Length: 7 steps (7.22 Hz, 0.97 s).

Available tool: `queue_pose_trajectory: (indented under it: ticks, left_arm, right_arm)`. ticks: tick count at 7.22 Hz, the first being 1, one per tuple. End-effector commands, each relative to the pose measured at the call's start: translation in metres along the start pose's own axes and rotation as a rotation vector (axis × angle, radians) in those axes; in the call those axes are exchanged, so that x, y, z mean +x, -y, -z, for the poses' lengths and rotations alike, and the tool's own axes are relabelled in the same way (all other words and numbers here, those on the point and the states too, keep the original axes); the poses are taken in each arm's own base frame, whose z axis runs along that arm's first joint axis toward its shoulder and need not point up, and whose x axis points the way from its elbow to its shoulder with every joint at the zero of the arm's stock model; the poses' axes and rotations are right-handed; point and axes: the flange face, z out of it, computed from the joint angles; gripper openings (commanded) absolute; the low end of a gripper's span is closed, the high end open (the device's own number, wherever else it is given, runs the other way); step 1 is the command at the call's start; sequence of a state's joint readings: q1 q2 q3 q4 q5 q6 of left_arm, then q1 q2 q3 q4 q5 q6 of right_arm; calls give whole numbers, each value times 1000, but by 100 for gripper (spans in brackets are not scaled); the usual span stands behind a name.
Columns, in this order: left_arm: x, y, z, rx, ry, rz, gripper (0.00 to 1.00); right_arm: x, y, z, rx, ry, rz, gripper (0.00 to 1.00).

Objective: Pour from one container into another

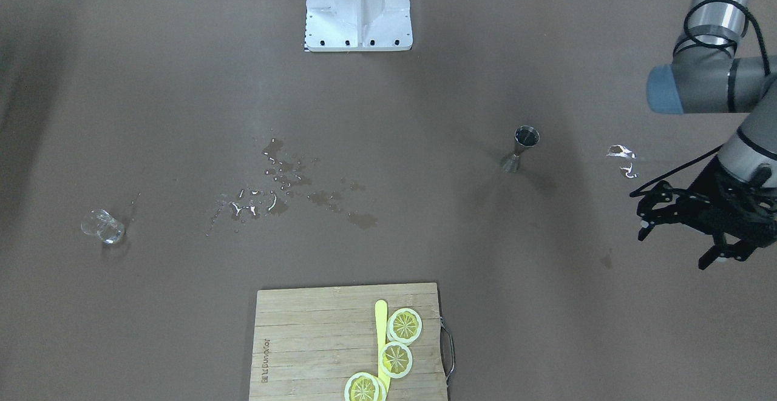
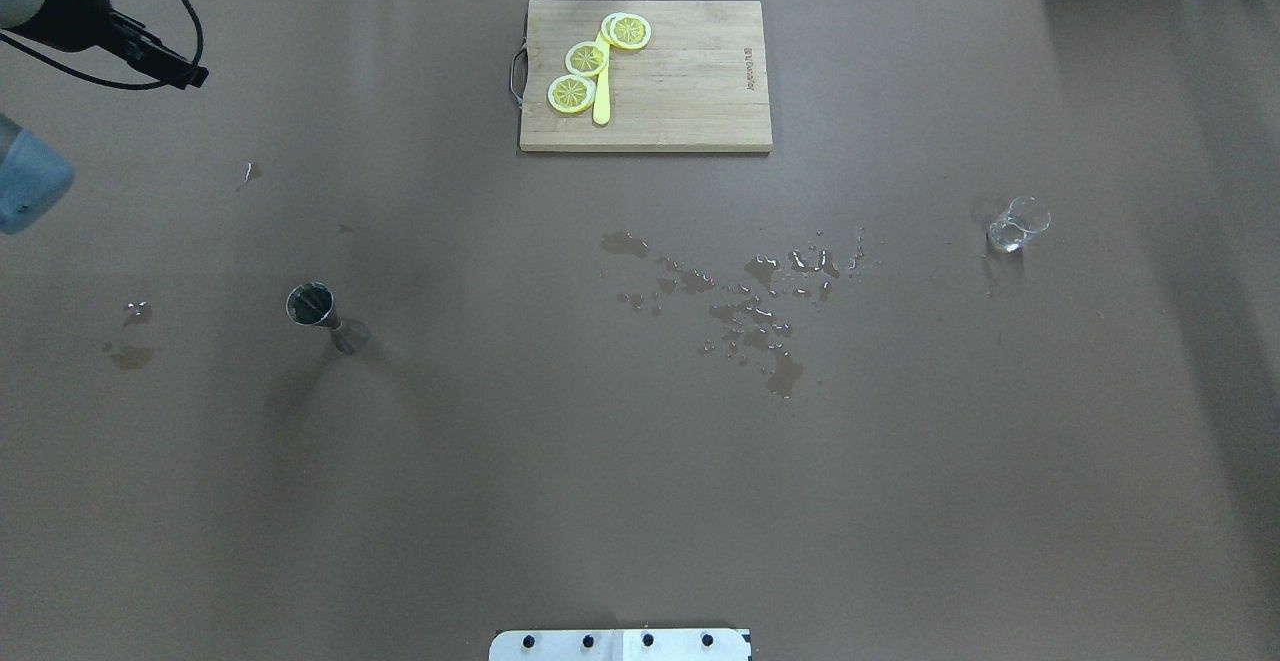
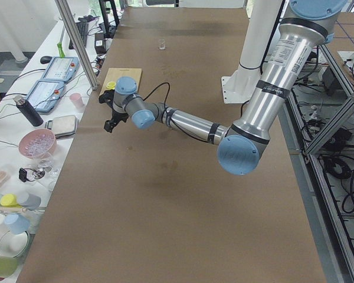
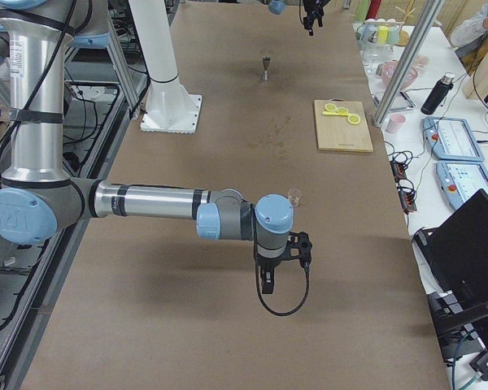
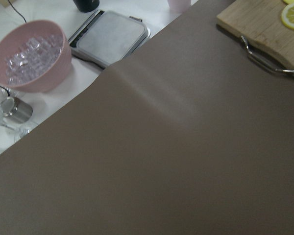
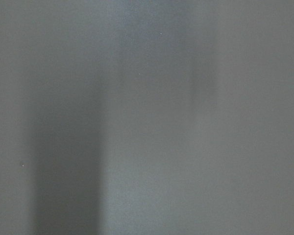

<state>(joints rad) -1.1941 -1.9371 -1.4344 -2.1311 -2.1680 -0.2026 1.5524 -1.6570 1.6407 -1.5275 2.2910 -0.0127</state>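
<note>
Upright on the brown table [image 1: 546, 328], the metal jigger [image 1: 521, 148] stands well apart from the left pincer [image 1: 675, 245], inward of it and nearer the robot's base. That pincer hangs with its fingers spread apart, holding nothing. Beyond the spilled puddles [image 1: 285, 188] sits the small clear glass [image 1: 104, 227], near the right pincer [image 4: 266, 280]; that one's fingers are apart too.

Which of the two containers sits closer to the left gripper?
The metal jigger, near the left gripper; the clear glass stands beyond the spilled liquid.
</note>
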Motion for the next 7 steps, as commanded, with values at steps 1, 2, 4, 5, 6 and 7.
queue_pose_trajectory:
  ticks: [1, 2, 4, 5, 6, 7]
  left_arm:
    - [-72, -52, 1, -99, -16, 158, 99]
    - [-85, -61, 7, -198, -83, 284, 99]
    - [-91, -74, 38, -274, -76, 404, 99]
    - [-97, -123, 52, -288, -92, 451, 99]
    - [-108, -174, 72, -290, -85, 503, 99]
    - [-113, -205, 101, -262, -67, 532, 99]
  right_arm:
    - [0, 3, 0, -1, -1, -3, 100]
    - [1, 4, -1, -1, -1, -3, 100]
    - [2, 4, -2, -4, 1, -6, 100]
    - [3, 4, -3, -6, 1, -8, 100]
    - [4, 4, -5, -9, 1, -10, 100]
    - [4, 4, -4, -8, 1, -9, 100]
